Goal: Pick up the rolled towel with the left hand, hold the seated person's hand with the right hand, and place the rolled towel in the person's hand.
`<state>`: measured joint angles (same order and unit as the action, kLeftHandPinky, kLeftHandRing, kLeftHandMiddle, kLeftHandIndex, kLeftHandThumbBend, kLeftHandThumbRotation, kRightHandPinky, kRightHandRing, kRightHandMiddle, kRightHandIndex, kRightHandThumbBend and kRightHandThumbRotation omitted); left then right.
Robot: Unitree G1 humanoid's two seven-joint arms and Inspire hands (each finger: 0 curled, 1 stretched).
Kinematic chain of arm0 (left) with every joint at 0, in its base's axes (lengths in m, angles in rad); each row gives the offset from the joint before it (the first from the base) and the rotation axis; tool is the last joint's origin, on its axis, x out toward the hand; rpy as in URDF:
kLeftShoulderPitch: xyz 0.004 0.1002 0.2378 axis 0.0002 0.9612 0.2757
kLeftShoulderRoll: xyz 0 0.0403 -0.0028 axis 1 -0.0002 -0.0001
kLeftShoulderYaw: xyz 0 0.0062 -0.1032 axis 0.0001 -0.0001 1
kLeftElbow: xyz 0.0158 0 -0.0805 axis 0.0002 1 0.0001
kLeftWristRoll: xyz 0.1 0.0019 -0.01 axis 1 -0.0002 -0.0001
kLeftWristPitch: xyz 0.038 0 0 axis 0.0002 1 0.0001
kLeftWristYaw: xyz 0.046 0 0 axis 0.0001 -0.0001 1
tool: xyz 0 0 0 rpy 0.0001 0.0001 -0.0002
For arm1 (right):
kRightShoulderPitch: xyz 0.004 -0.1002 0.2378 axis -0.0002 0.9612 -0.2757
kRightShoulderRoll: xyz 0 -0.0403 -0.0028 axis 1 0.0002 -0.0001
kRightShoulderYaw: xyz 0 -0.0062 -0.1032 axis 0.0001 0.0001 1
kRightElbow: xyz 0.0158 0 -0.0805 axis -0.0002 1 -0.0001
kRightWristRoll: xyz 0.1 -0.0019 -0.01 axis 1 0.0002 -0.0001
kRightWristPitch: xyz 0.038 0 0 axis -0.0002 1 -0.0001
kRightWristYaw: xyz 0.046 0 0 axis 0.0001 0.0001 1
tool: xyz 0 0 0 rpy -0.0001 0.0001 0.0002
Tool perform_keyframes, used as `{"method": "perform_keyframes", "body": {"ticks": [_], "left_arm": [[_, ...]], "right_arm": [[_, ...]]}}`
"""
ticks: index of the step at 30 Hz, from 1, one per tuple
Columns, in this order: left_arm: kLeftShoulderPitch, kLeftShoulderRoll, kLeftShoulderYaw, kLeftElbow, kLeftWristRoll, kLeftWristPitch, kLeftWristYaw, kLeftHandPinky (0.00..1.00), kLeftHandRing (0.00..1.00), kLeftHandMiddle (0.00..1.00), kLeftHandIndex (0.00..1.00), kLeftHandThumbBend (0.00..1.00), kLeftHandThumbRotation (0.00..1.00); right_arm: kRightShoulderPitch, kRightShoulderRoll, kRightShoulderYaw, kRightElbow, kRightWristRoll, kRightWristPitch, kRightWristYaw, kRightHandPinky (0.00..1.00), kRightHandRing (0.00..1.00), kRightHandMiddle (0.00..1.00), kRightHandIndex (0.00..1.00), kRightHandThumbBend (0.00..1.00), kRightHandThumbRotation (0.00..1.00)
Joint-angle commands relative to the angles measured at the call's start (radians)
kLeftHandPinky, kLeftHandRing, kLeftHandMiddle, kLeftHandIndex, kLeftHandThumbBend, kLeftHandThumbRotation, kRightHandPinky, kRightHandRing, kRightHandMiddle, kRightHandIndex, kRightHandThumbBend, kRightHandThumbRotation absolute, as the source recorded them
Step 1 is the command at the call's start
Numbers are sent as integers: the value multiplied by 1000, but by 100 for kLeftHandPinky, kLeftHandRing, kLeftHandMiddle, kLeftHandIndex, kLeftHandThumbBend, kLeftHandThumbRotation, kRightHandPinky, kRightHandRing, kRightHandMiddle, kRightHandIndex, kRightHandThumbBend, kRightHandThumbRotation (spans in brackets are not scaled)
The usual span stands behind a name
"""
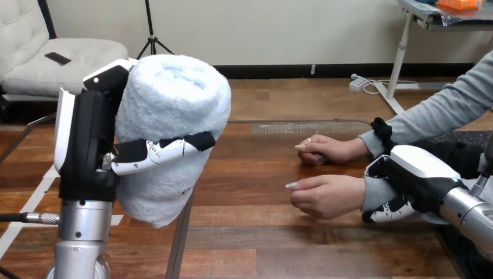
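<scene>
Left hand, fingers curled round the rolled towel, holds it raised, well apart from the person's nearer hand. Right hand clasps the person's wrist: steady it, then carry the towel across.

Open tabletop between rolled towel and person's nearer hand — apparently unobstructed.

Print check — no text, label, brand, number or sign can be read. Surfaces looked over: rolled towel, left hand, right hand, worktop — nothing legible on any.
</scene>
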<state>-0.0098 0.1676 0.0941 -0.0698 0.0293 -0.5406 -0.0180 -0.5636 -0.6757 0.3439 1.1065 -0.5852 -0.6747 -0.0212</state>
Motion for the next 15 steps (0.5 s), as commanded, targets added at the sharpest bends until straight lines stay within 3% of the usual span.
{"method": "perform_keyframes", "body": {"ticks": [1, 15], "left_arm": [[-51, -7, 9, -8, -5, -26, 7, 24, 28, 35, 40, 75, 0], [-52, -5, 10, -5, -2, -30, 7, 24, 28, 35, 40, 76, 0]], "right_arm": [[-58, 4, -22, -2, 24, -41, -28, 26, 30, 35, 35, 61, 1], [-62, 9, -32, 12, 44, -58, -12, 22, 26, 31, 31, 59, 0]]}}
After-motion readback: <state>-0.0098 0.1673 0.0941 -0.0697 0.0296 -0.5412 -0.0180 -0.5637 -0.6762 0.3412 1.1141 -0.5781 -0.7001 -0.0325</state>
